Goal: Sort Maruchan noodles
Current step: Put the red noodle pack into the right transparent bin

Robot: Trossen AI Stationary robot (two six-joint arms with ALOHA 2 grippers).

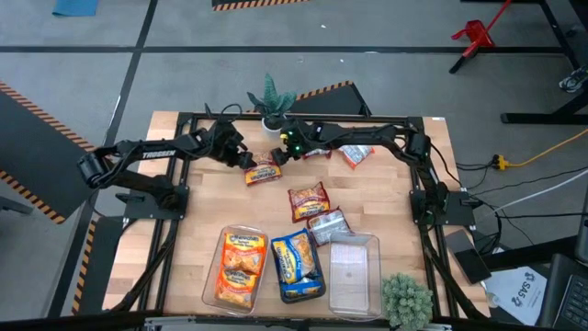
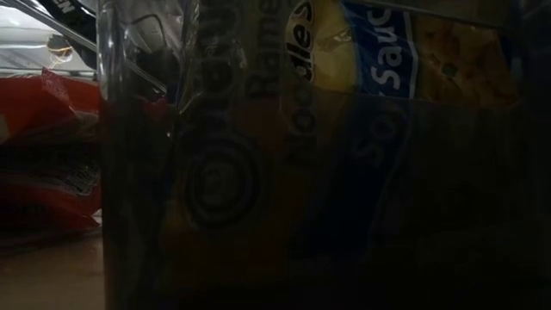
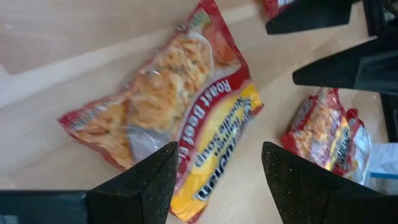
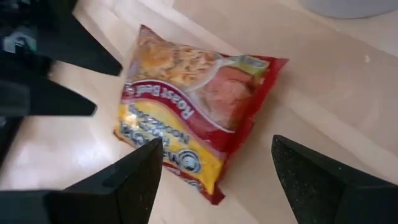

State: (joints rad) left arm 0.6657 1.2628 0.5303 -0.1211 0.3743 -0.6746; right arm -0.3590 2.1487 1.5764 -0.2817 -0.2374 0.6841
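Observation:
A red-and-yellow Maruchan packet (image 1: 264,172) lies flat on the wooden table near its far edge; it also shows as the packet (image 3: 168,106) and the packet (image 4: 193,106) in the wrist views. My left gripper (image 1: 248,161) (image 3: 217,149) hovers open at the packet's left end. My right gripper (image 1: 287,152) (image 4: 217,146) hovers open at its right end, so the two grippers face each other over it. Three more red packets lie loose: one (image 1: 308,200), one (image 1: 328,223) and one (image 1: 354,154).
Three clear bins stand along the near edge: one with orange packets (image 1: 241,267), one with blue-and-yellow packets (image 1: 297,265), one bare bin (image 1: 354,274). A potted plant (image 1: 271,101) stands at the far edge, another plant (image 1: 406,299) at the near right corner. A bin wall (image 2: 284,155) fills the low view.

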